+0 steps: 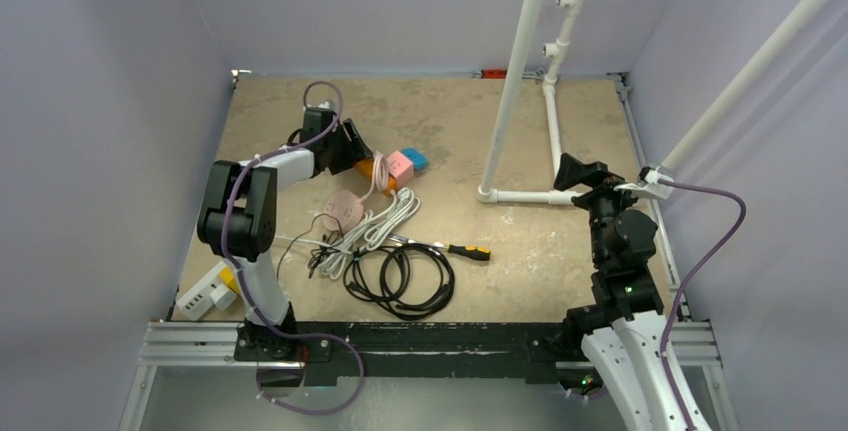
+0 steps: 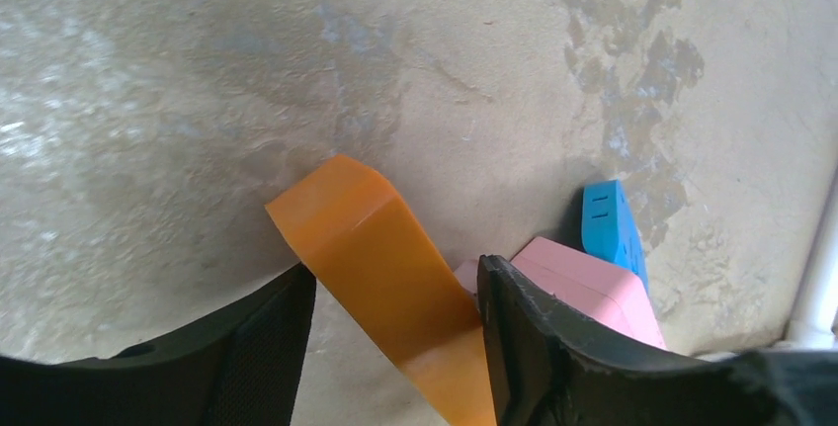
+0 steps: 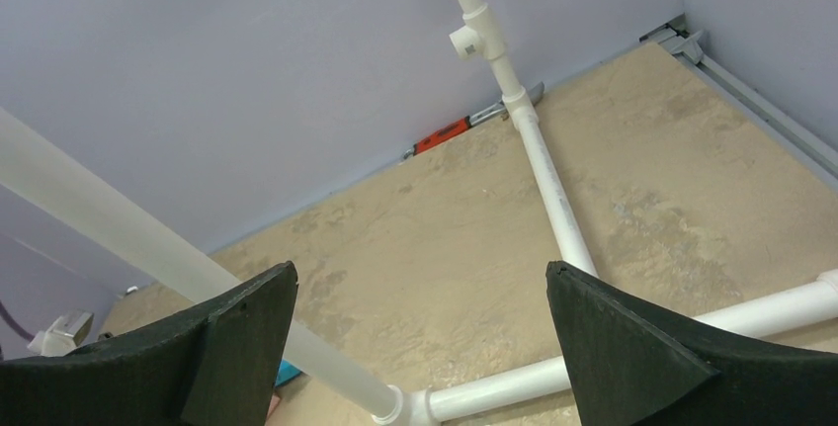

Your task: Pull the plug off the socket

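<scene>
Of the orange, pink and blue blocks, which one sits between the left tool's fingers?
The orange block: it lies between the left tool's fingers; the pink block and blue block sit outside them.

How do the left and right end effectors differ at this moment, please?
The left end effector straddles the orange piece; the right end effector stands wide open around nothing. The left one sits low over the table; the right one is held higher, facing the white pipe frame. Both are black and two-fingered.
</scene>
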